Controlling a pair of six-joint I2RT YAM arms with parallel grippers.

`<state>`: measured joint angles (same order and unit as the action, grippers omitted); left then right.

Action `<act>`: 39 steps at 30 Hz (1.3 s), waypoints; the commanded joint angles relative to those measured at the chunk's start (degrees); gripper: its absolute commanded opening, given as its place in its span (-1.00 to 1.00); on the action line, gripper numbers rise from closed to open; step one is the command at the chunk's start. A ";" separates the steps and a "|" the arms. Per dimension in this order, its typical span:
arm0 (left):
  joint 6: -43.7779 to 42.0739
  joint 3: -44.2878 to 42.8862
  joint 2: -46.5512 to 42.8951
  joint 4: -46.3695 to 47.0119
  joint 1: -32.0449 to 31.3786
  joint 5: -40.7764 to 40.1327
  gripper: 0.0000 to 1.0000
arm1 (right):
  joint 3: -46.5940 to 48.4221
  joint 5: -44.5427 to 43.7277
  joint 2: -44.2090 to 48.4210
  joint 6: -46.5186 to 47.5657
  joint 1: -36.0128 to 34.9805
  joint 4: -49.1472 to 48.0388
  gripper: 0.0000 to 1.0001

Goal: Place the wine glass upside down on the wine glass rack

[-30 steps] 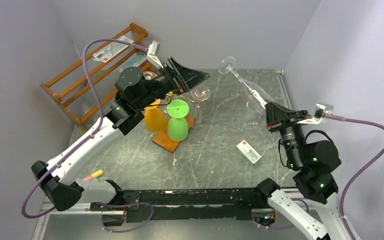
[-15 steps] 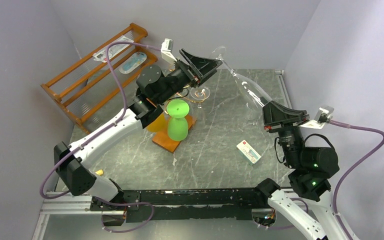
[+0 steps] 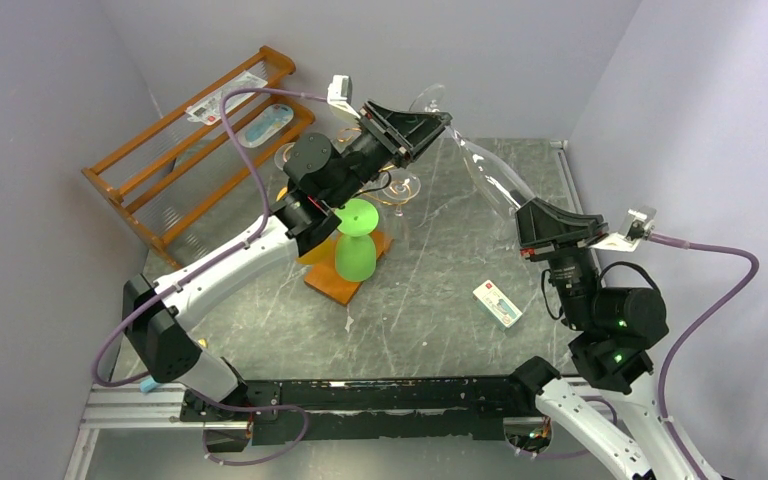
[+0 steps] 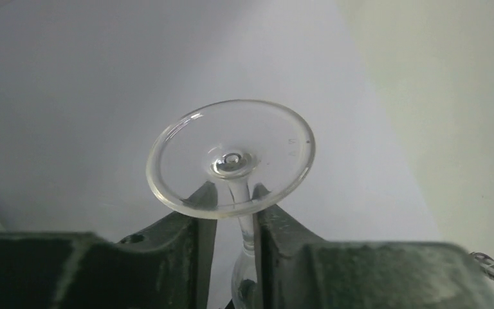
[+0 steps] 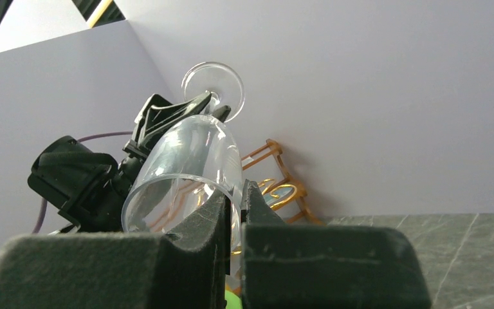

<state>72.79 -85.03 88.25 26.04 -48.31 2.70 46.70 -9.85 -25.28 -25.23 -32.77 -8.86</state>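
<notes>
Wine glass: clear, held in the air over the back of the table, tilted with its foot raised toward the back wall and its bowl lower; not on the rack. Right gripper: jaws pinched shut on the wall of the bowl at the rim. Left gripper: jaws drawn narrow on either side of the stem just under the foot; whether they press it cannot be told. Hazards, by judgement: two arms on one thin glass may twist or snap the stem if they pull against each other; a release by the right before the left is firm would let the glass slip and fall. Wine glass rack: gold scroll arms on an orange-brown base, below and to the left of the held glass. Green glass and orange glass: hung upside down on the rack, likely to crowd the way in. Wooden shelf: far left, by the wall. Small box: flat on the table, well apart.
</notes>
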 commanded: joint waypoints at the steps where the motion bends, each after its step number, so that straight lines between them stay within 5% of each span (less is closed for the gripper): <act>1: 0.35 0.19 0.15 7.97 0.15 -5.74 -0.45 | -1.42 2.10 0.78 0.70 0.06 -3.34 -1.00; 9: -0.27 -3.64 2.27 8.90 -0.03 -5.12 -0.38 | -3.38 9.46 -0.47 3.07 0.00 -4.74 -1.00; 15: -2.43 -4.19 1.91 8.65 -0.16 -5.07 -0.90 | -3.93 11.51 -0.50 3.37 -0.01 -3.46 -1.00; 22: -14.27 -2.88 -1.21 9.27 -0.14 -3.71 -0.90 | -2.55 8.29 1.33 3.04 0.02 7.02 0.01; 27: -24.03 -1.56 -4.04 8.82 -0.10 -2.22 -0.90 | -0.90 9.58 3.84 4.44 0.02 19.03 0.25; 32: -33.70 0.04 -6.56 9.73 -0.04 2.98 -0.90 | 1.20 20.73 5.15 9.57 0.07 28.78 0.43; 39: -45.26 0.81 -9.36 6.03 -0.03 12.51 -0.90 | 7.43 17.93 3.50 7.91 0.07 26.92 0.59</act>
<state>37.47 -85.17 80.68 31.88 -48.51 8.60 49.56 8.56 -21.04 -17.72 -32.58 17.96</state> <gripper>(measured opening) 0.101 0.780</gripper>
